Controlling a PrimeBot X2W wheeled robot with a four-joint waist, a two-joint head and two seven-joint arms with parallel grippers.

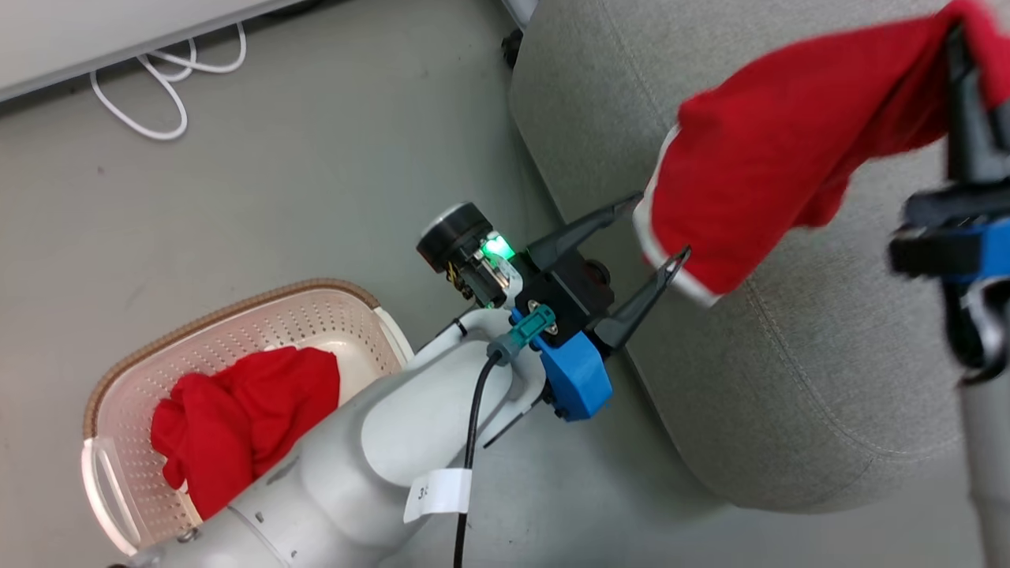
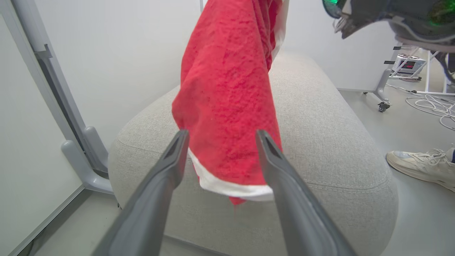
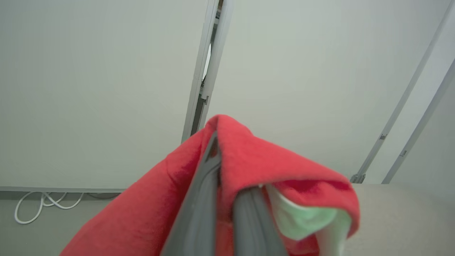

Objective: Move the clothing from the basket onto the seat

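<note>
- Right end effector (image 1: 958,47): clamped shut on the top fold of a red garment (image 1: 789,150), holding it up over the grey seat (image 1: 789,379).
- Left end effector (image 1: 663,225): spread wide, gripping nothing, at the seat's edge.
- Garment's white-trimmed lower hem: hanging between the left fingers; contact unclear.
- Second red garment (image 1: 237,426): bunched inside the basket (image 1: 213,315) on the floor (image 1: 276,173), well apart from both.

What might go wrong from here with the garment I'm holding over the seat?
1. The garment hangs from the shut right gripper with its hem near the edge of the seat; released here, it may slide to the floor.
2. The left gripper, open, flanks the hem and might snag it.
3. A person's shoe is close to the seat.
</note>
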